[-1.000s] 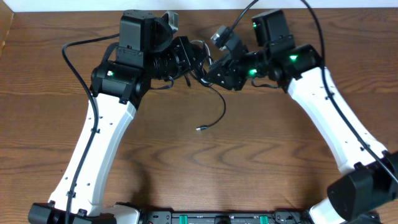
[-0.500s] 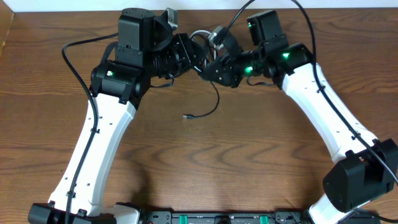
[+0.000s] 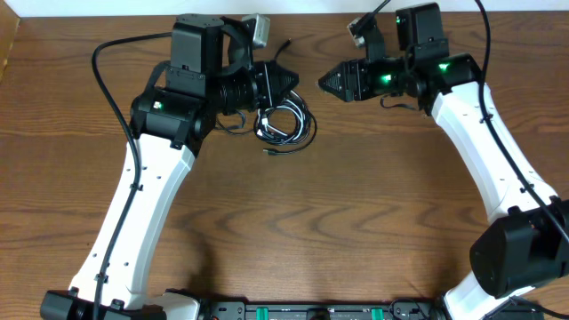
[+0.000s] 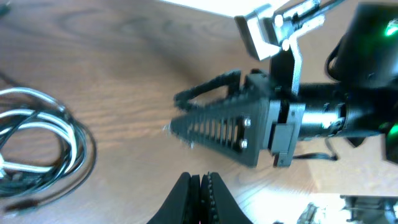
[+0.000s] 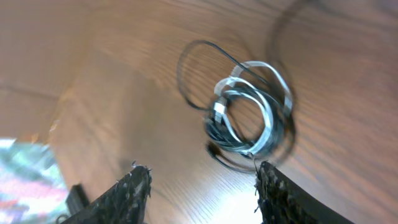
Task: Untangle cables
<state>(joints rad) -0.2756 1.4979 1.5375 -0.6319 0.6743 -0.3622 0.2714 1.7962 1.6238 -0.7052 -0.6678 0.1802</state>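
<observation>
The cables (image 3: pixel 284 124) lie on the table in one loose coil, a thin black cable (image 5: pixel 186 81) looped around a white/grey cable (image 5: pixel 249 74). In the left wrist view the coil (image 4: pixel 37 134) is at the left edge. My left gripper (image 3: pixel 293 82) hangs high above the coil, pointing right, its jaws shut with nothing between them (image 4: pixel 200 180). My right gripper (image 3: pixel 324 83) faces it tip to tip, a short gap apart, and also shows in the left wrist view (image 4: pixel 186 115). Its fingers stand open and empty (image 5: pixel 202 177), with the coil beyond them.
A thick black arm wire (image 3: pixel 102 80) arcs out to the left of the left arm. The table's far edge (image 3: pixel 293 11) runs close behind both grippers. Both white arms reach in from the front corners.
The cables were gripped between the two grippers; now they lie coiled on the table. The right gripper has let go, opened and pulled back to the right.
</observation>
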